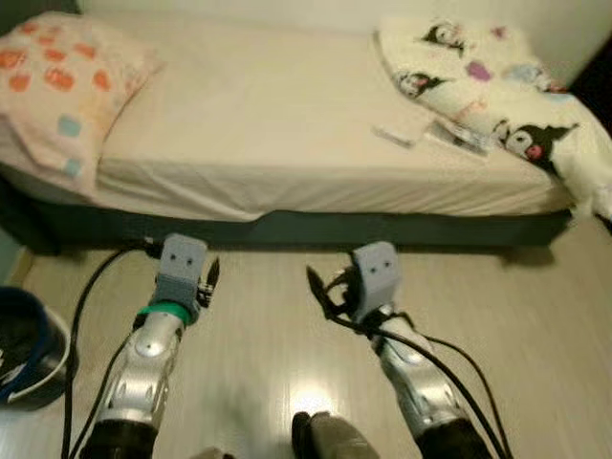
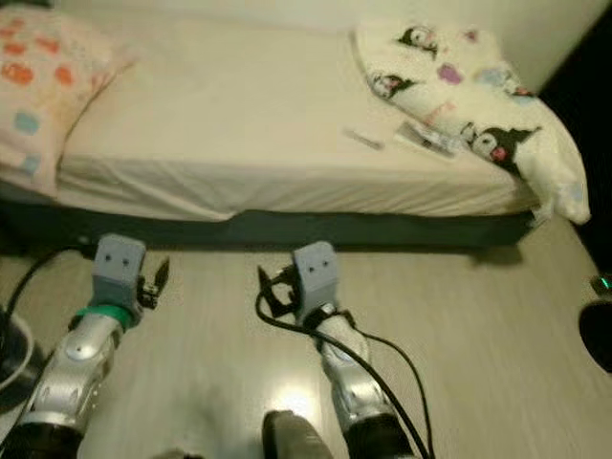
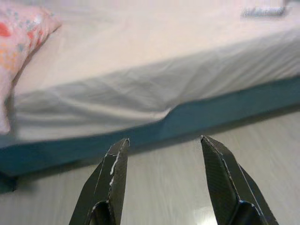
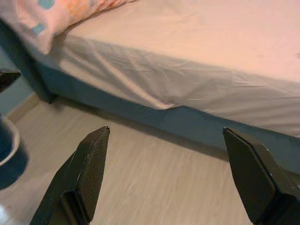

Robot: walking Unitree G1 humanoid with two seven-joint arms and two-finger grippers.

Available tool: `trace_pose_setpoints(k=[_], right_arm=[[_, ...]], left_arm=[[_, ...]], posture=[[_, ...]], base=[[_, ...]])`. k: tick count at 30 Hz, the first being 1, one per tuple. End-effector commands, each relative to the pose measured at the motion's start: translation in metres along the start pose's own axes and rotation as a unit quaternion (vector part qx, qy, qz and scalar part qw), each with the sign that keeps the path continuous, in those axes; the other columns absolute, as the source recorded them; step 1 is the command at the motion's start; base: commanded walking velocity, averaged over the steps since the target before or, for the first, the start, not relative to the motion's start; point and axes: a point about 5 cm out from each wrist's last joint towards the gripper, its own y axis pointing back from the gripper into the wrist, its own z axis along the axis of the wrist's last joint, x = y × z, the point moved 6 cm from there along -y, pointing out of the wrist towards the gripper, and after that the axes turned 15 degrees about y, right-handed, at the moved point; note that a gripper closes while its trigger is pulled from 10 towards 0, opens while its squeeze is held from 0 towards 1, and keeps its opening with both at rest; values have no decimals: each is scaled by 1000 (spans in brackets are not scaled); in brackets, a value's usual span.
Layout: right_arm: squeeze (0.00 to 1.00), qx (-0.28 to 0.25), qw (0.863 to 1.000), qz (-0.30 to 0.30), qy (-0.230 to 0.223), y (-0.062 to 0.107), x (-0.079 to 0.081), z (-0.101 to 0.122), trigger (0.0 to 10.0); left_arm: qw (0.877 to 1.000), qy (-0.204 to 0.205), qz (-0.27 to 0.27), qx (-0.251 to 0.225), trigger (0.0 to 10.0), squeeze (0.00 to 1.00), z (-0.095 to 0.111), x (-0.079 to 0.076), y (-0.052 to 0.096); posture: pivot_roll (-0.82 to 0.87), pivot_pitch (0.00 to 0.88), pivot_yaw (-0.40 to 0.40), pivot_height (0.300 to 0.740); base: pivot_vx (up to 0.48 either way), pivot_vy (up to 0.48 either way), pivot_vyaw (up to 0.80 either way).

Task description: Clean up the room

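Robot facing the bed (image 1: pixel 287 124), both arms raised over the floor
Left gripper (image 3: pixel 161 154) fingers parted, holding nothing; right gripper (image 4: pixel 166 154) spread wider, likewise.

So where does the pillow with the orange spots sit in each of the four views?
Left eye view: pillow, top left corner, at the head of the bed.
Right eye view: top left corner, cut by the frame edge.
Left wrist view: upper left edge, on the mattress.
Right wrist view: top left, overhanging the sheet.
Shared landmark: the dark bed base under the pale sheet.
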Motion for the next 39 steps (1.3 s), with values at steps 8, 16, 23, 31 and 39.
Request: trace_pose_setpoints(k=[8, 16, 23, 31, 39], right_arm=[[0, -28, 1000, -10, -6, -7, -7, 11, 10000], [0, -46, 999, -15, -8, -9, -11, 19, 10000], [0, -57, 998, -21, -11, -10, -14, 22, 10000], [0, -66, 997, -36, -6, -9, -21, 26, 10000], [0, -78, 995, -61, -5, -8, -37, 33, 10000]], left_arm=[[999, 19, -5, -31, 10000, 0, 15, -5, -2], [999, 18, -11, -44, 10000, 0, 24, -7, -5], [998, 10, -28, -62, 10000, 0, 36, -16, -8], [997, -3, -30, -68, 10000, 0, 36, -16, -6], [997, -4, -31, -74, 10000, 0, 42, -18, -9]], posture=[[-8, 35, -28, 705], [-11, 40, -23, 705], [-15, 44, -17, 705], [-19, 46, -15, 705], [-26, 48, -11, 705]], base=[[0, 0, -788], [0, 0, -788], [0, 0, -788], [0, 0, -788], [0, 0, -787]])
